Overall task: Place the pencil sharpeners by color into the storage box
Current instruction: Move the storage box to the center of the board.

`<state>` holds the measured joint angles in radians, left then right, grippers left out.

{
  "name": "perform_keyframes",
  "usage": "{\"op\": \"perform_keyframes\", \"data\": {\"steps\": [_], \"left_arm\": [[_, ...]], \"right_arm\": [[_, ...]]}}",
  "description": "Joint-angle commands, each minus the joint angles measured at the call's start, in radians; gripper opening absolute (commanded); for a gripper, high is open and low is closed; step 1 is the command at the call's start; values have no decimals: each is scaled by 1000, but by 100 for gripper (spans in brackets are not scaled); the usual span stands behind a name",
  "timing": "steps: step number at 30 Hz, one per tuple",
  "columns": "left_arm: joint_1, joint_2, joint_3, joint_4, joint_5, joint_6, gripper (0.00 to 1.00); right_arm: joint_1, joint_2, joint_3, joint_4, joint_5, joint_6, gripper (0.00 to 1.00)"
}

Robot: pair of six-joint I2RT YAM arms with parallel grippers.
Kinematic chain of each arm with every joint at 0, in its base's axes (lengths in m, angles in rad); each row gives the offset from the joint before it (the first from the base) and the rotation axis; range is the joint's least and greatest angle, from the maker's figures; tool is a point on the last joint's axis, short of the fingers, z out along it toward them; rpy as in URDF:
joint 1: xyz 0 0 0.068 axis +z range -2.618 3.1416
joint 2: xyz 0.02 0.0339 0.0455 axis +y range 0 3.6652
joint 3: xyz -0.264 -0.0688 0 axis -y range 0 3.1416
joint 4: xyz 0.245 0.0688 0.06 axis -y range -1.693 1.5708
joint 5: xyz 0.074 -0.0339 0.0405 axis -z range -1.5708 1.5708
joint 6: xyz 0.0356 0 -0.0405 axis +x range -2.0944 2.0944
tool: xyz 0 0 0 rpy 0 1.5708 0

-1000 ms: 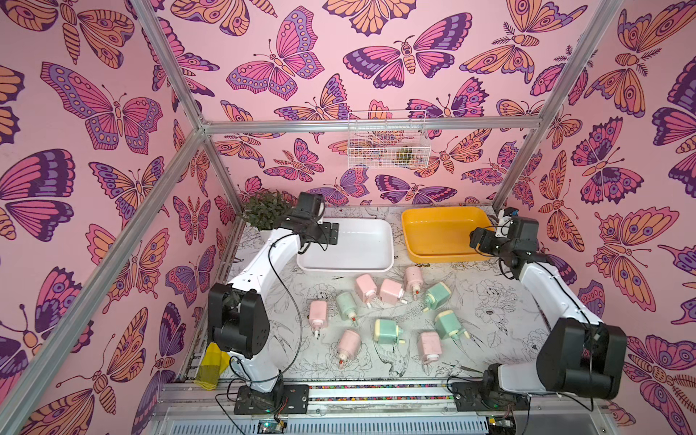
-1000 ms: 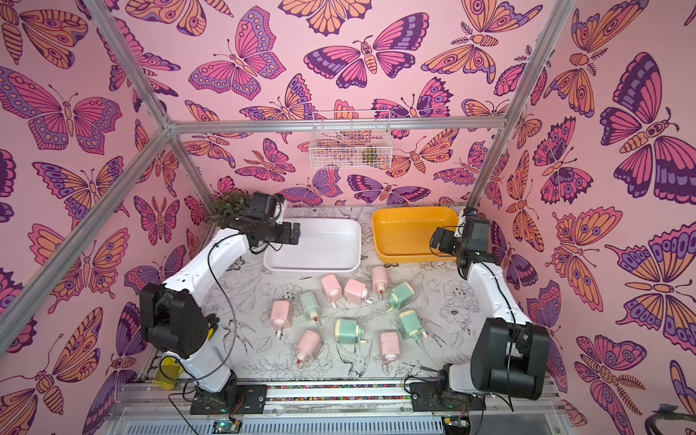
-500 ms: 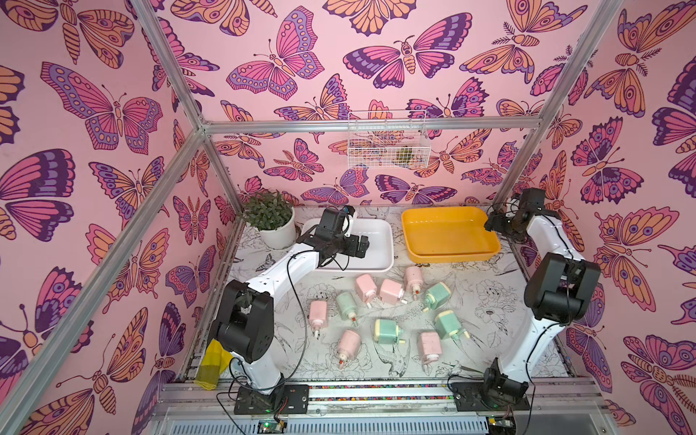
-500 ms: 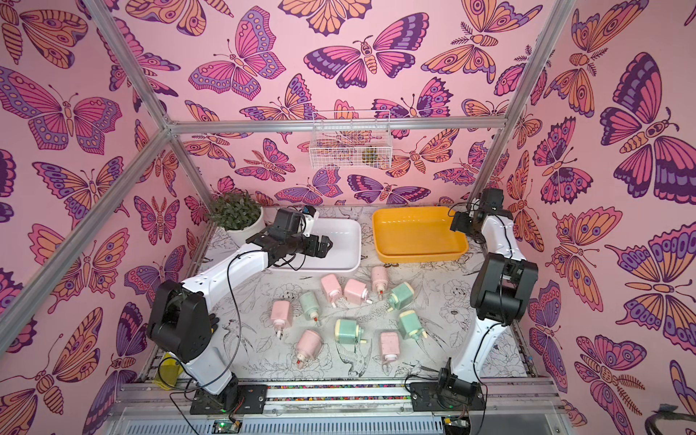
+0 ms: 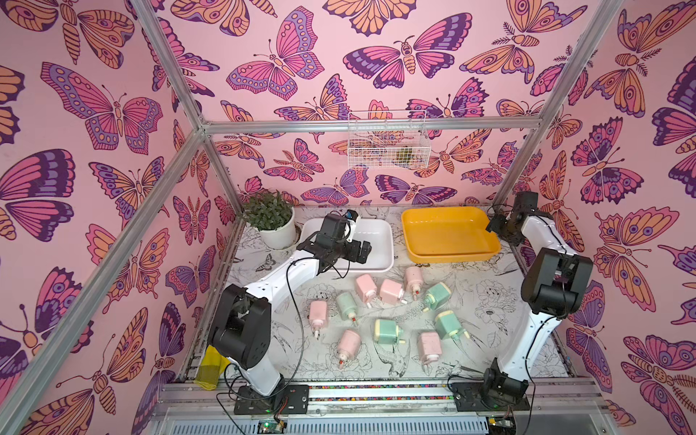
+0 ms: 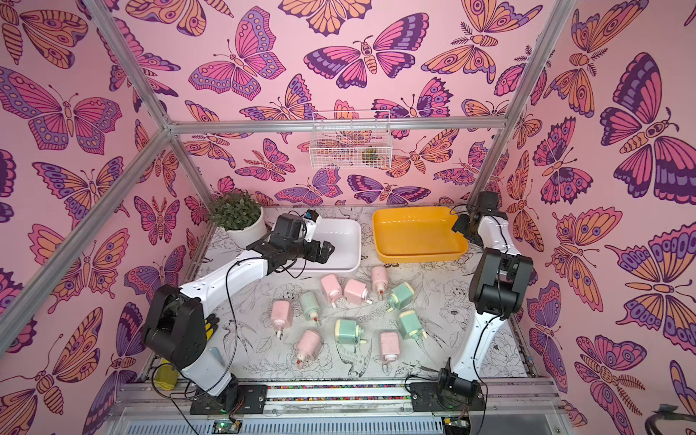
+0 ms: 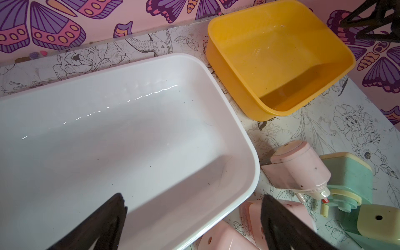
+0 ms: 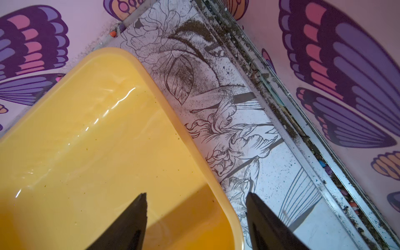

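Pencil sharpeners (image 5: 386,331) loose on mat (image 5: 489,301), left gripper (image 7: 193,201) spread over white tray (image 7: 108,129)

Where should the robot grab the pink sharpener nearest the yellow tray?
I'd grip the pink sharpener across its rounded body, coming straight down from above. It lies flat, offering two parallel sides; the handle end, pointing toward the front, looks too small to pinch.

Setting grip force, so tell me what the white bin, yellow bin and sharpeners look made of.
The white bin: glossy moulded plastic, by its bright streak reflections. The yellow bin: likely the same, rim faintly translucent. Pink sharpener and green sharpener: seemingly matte hard plastic, no glare.
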<state>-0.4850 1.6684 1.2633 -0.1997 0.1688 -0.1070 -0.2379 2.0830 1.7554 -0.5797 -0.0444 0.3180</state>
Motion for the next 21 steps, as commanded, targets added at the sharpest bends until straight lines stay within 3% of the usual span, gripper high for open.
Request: {"op": "perform_keyframes", "data": {"steps": [1, 6, 11, 17, 21], "left_arm": [[-3, -43, -30, 46, 34, 22, 100], [-3, -73, -78, 110, -22, 14, 100], [-3, -71, -87, 110, -33, 17, 100], [-3, -65, -93, 112, -64, 11, 100], [-3, -65, -94, 111, -64, 12, 100]], "right_arm": [[8, 11, -39, 25, 29, 11, 70], [10, 33, -34, 10, 28, 2, 65], [12, 13, -70, 36, 25, -7, 46], [12, 0, -115, 49, 11, -26, 40], [13, -29, -155, 61, -1, -51, 30]]}}
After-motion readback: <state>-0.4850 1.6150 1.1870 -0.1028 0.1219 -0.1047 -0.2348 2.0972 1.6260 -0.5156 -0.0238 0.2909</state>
